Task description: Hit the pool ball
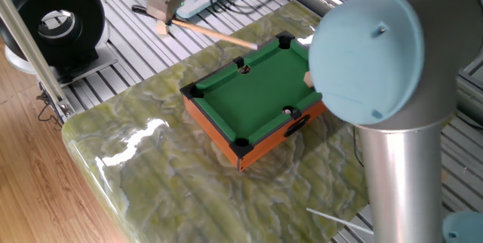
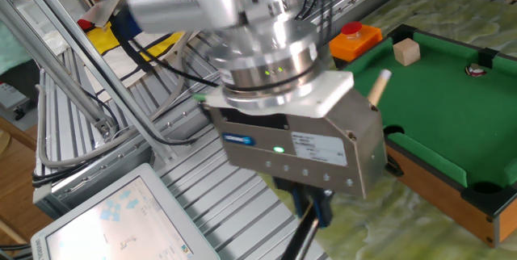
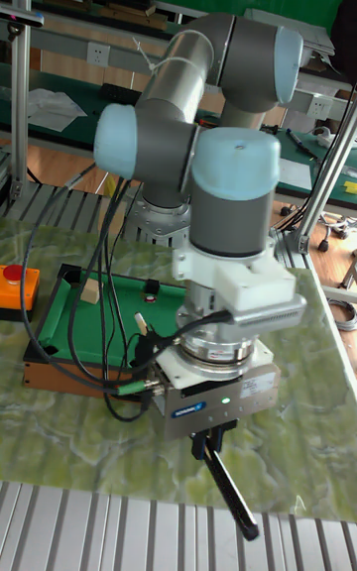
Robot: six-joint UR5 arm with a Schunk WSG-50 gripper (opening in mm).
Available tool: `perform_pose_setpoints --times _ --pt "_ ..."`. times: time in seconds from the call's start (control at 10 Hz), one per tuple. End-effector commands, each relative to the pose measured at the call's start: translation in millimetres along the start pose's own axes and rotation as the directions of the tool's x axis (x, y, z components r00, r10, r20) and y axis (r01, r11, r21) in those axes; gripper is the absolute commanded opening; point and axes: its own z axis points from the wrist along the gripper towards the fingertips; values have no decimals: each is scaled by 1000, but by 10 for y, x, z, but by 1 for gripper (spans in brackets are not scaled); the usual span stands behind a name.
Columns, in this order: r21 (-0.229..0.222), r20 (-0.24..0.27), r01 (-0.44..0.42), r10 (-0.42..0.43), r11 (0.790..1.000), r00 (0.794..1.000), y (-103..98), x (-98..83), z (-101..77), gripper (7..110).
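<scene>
The pool ball [image 2: 475, 70] is tiny, glossy and dark red, with a white spot facing up (marble-like against the wide felt). It rests on the green surface, close to the rail on the side away from the cue stick [image 2: 378, 88], well apart from the stick's pale tip and beyond it across the felt, untouched.

Lighting's bright and even all round, looks like overhead room light. There's a white glare patch on the glossy green marbled counter [image 1: 143, 133] near its left corner. My silver wrist housing [image 2: 242, 18] is smeared with motion blur in the other fixed view, and my big pale-blue joint cap [image 1: 366, 50] sits soft and out of focus up close. The tall view is a bit blurry, shadows faint everywhere.
</scene>
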Motion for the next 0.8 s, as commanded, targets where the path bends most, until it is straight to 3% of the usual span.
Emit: perform_pose_setpoints --times 0.0,0.2,0.3,0.5,0.6,0.7 --pt "-22 -20 -55 55 998 998 -83 451 30 7" --pt "30 -31 -114 115 993 993 -243 607 -100 7" --pt "31 -22 -129 130 991 991 -323 648 -136 7" --pt "4 35 -175 175 985 984 -300 640 -179 7" --pt "12 49 -198 197 980 979 -298 623 -217 7" --pt "-16 38 -191 191 981 981 -154 626 -181 7"
